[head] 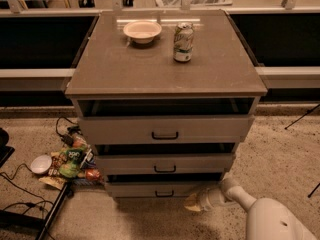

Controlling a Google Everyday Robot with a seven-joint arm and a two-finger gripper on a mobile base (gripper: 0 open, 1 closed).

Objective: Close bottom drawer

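The bottom drawer (160, 188) is the lowest of three grey-beige drawers in a cabinet, with a small dark bar handle (164, 193) on its flat front. It stands only slightly out, with a thin dark gap above its front. My gripper (192, 202) is low at the drawer's right front, its yellowish tip close to or touching the front panel just right of the handle. The white arm (240, 196) runs from the lower right corner.
The middle drawer (165, 162) and top drawer (165, 128) stand partly open above. A bowl (142, 30) and a can (183, 42) sit on the cabinet top. Snack packets (72, 160), a small white bowl (40, 164) and cables lie on the floor at left.
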